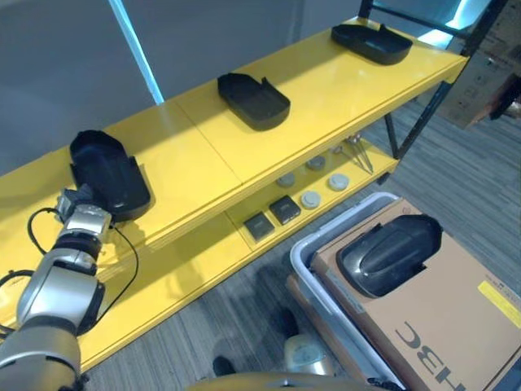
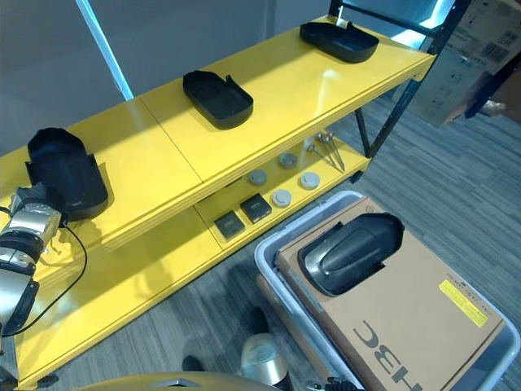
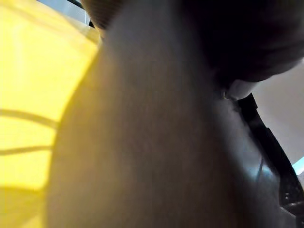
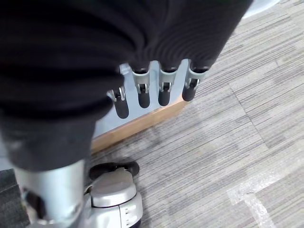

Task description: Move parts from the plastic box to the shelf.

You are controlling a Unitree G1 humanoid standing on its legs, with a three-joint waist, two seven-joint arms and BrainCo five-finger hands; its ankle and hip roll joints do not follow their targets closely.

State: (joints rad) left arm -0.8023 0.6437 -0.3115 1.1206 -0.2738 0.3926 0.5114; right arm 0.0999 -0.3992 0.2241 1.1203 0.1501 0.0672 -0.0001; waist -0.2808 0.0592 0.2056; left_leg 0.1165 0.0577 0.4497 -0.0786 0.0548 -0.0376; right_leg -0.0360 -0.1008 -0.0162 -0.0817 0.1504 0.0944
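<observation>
Left eye view: three black parts on the yellow shelf (image 1: 342, 81), the nearest part (image 1: 108, 173) at the left end with the left hand (image 1: 77, 205) tucked against its near edge, fingers hidden, grip impossible to tell; a fourth part (image 1: 389, 254) on a cardboard sheet (image 1: 456, 326) atop the plastic box (image 1: 303, 259). Right eye view: same layout, small discs (image 2: 281, 197) and dark blocks (image 2: 255, 208) on the lower tier. Left wrist view: pressed close to the dark part, nothing readable. Right wrist view: right hand (image 4: 142, 95) hanging above the carpet (image 4: 218, 156), fingers relaxed, empty. Probably best to settle the part flat, well back from the edge, before letting go.
</observation>
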